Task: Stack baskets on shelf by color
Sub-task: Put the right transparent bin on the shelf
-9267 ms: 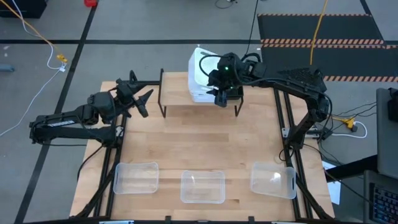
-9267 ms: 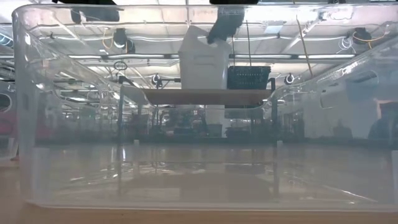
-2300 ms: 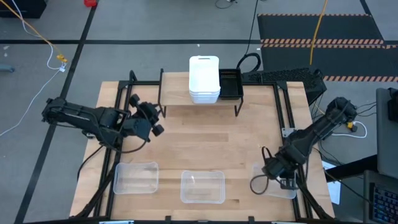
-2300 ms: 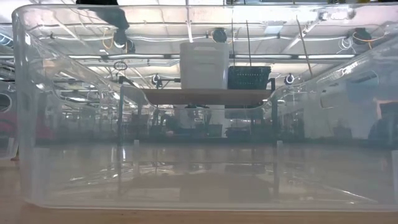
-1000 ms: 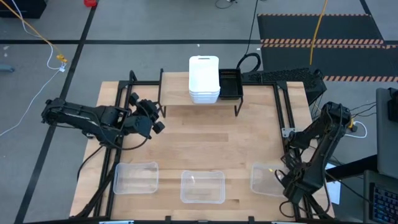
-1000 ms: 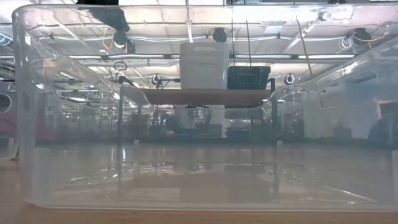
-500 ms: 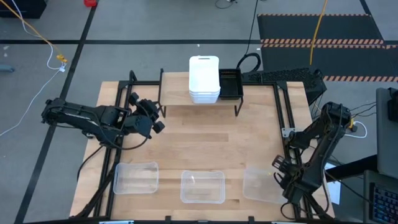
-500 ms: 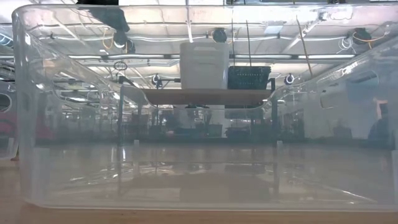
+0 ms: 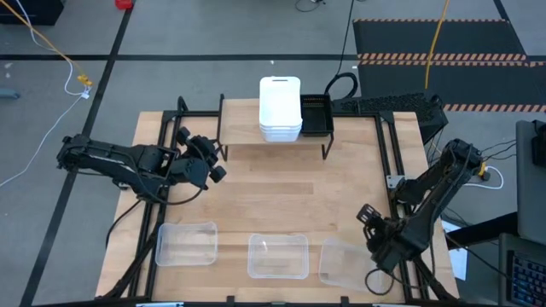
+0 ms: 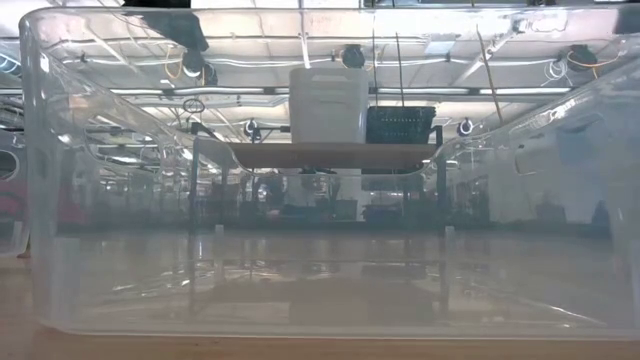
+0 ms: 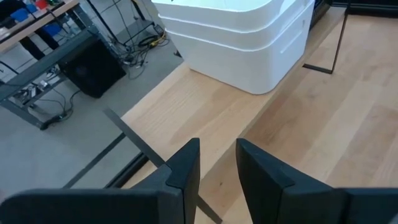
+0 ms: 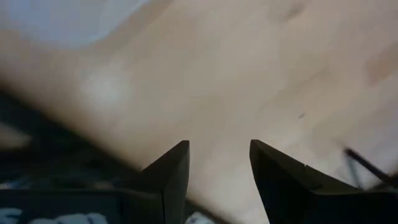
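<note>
Two black jointed arms point(image 9: 111, 160), looped black cables; blunt dark fingers point(image 11: 186, 171).

Glossy white plastic baskets point(image 9: 280, 108) sit on the pale matt wood shelf point(image 9: 247, 128), its legs seemingly black metal.

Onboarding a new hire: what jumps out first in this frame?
The white basket stack on the shelf at the table's far edge, with a black basket close beside it. Three clear baskets line the near edge, and the right gripper sits at the rightmost one. The left gripper hangs over the table's left side.
</note>
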Robot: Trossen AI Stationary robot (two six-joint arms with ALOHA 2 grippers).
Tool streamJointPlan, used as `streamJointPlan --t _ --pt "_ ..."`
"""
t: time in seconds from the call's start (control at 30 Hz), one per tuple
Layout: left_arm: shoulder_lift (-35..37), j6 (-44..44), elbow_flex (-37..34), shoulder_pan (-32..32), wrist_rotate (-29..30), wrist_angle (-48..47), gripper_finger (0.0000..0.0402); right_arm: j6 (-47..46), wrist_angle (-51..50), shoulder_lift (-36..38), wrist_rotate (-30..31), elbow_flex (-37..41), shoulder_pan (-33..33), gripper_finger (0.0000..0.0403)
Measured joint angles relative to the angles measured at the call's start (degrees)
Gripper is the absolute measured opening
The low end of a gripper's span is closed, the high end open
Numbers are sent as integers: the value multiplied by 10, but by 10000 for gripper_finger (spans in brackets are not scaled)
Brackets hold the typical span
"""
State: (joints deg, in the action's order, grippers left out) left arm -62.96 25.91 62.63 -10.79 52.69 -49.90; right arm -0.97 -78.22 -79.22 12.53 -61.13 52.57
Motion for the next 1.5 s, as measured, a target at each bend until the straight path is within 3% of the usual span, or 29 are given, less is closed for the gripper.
streamJointPlan --t 0.13,0.23,0.53,0.77,0.93,1.0,1.1,1.17,1.5 --pt "0 1 0 0 4 0 106 44 11 -14 -103 -21 4 162" --pt "0 4 0 0 28 0 106 62 4 -38 -125 -52 6 162" --pt "-2 18 0 14 44 1 106 -5 97 -113 -126 -93 51 162" --pt "-11 16 0 37 45 6 106 -102 36 -142 -126 -109 81 162" --pt "-13 17 0 62 44 18 106 -124 3 -140 -52 -166 66 162" --pt "-20 5 0 70 42 24 106 -123 -30 -140 -73 -187 63 162" --pt "-27 -4 0 76 38 23 106 -149 -54 -137 -171 -196 75 162" --pt "-31 -8 0 81 38 22 106 -174 -38 -140 -201 -195 95 162" --pt "-39 -18 0 93 35 22 106 -181 57 -183 -174 -153 121 162"
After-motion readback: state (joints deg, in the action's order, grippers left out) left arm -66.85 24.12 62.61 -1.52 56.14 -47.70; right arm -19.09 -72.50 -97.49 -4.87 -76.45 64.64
